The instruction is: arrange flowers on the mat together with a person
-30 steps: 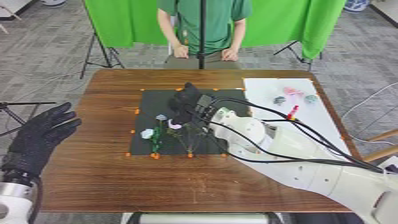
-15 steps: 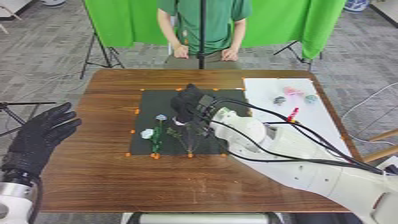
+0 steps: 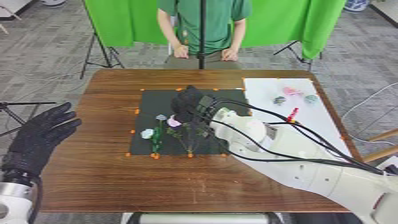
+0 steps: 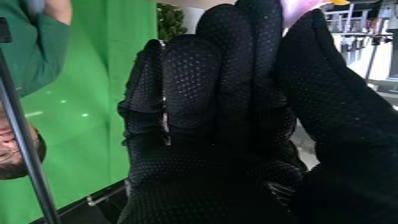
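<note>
1 dark mat (image 3: pixel 153 101), 1 right hand (image 3: pixel 187 103) over its upper part, 1 pink flower (image 3: pixel 174 121) beside that hand

The brown table (image 3: pixel 93 182) spreads across the middle and lower part of the head view. The mat lies left of centre on it, and the white sheet (image 3: pixel 265 89) at the upper right. The left hand (image 3: pixel 37 135) is at the left edge, its fingers extended and slightly spread. The right hand's fingers are curled and nearly shut; in the wrist view the pink flower is near the fingertips and thumb tip, and whether they grip it she or he who looks cannot tell. Left of it on the mat are 1 white flower (image 3: pixel 147 133) and 1 small bluish flower (image 3: pixel 161 117). The sheet holds 1 more pink bloom (image 3: pixel 291 91), 2 grey-green ones, and below them 1 slim red object (image 3: pixel 293 112).
</note>
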{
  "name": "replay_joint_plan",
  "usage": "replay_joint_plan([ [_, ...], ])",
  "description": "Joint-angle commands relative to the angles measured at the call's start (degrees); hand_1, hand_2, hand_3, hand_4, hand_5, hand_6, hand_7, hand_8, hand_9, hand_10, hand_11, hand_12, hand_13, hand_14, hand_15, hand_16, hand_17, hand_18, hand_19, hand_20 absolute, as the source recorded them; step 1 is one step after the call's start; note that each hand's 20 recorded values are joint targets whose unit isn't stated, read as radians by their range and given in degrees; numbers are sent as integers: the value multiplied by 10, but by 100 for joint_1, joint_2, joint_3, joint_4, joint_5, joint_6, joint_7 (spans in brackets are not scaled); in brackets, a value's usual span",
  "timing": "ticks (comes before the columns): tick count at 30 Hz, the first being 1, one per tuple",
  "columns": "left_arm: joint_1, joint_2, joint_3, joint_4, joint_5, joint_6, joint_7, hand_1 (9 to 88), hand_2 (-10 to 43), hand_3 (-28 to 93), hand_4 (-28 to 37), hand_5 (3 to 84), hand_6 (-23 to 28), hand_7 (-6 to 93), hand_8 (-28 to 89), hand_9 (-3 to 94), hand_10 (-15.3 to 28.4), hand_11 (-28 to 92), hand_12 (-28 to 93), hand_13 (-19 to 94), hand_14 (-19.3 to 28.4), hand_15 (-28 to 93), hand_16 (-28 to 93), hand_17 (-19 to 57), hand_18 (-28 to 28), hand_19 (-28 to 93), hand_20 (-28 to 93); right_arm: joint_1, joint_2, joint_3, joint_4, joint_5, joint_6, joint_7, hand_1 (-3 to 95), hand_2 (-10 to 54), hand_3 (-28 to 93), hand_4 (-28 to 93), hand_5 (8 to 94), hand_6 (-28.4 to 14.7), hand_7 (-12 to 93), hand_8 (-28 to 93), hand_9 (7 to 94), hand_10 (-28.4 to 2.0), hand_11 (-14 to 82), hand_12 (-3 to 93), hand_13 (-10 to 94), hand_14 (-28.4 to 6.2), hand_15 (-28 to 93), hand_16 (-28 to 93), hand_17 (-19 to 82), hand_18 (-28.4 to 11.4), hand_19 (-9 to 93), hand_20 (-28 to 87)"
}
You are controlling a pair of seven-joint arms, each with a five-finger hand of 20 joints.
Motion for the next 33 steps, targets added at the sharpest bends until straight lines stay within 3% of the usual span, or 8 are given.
replay_joint_plan([
  [1,39,-22,13,44,-23,-2,-48,255,0,686,-231,389,47,172,-68,339,134,223,166,312,160,259,29,-49,222,390,116,2,-19,95,-24,-35,-159,-107,458,-4,696,-283,713,31,425,8,730,-85,442,384,623,-71,734,277,250,-167,723,445],
  [11,53,-30,11,40,-21,-2,-48,256,0,686,-231,390,48,171,-68,338,134,223,167,311,160,257,30,-49,222,390,117,-19,-39,116,15,-9,-179,-203,464,13,746,-283,702,31,370,-18,735,-73,338,471,612,-70,727,272,241,-167,714,445],
  [16,60,-31,4,38,-22,6,-48,256,0,687,-232,390,48,170,-68,339,134,222,166,312,161,259,30,-48,222,390,116,-9,-28,104,-1,58,-133,-120,397,-15,706,-283,704,32,348,-14,705,-89,451,337,609,-72,729,271,239,-169,714,450],
  [26,64,-32,-6,37,-18,-6,-65,256,1,686,-231,389,47,171,-69,339,134,224,167,312,159,259,29,-48,222,390,116,-88,-8,218,-72,-30,-117,-3,297,-32,791,-283,710,36,299,-146,692,-100,462,317,591,-83,739,270,225,-175,715,452],
  [33,82,-67,-28,30,-9,-53,-85,256,1,685,-231,390,48,171,-68,339,135,225,166,312,159,258,30,-48,222,389,116,-627,249,1091,-659,301,74,65,272,-22,817,-283,669,27,301,-155,660,-101,465,317,561,-88,745,270,216,-175,713,450],
])
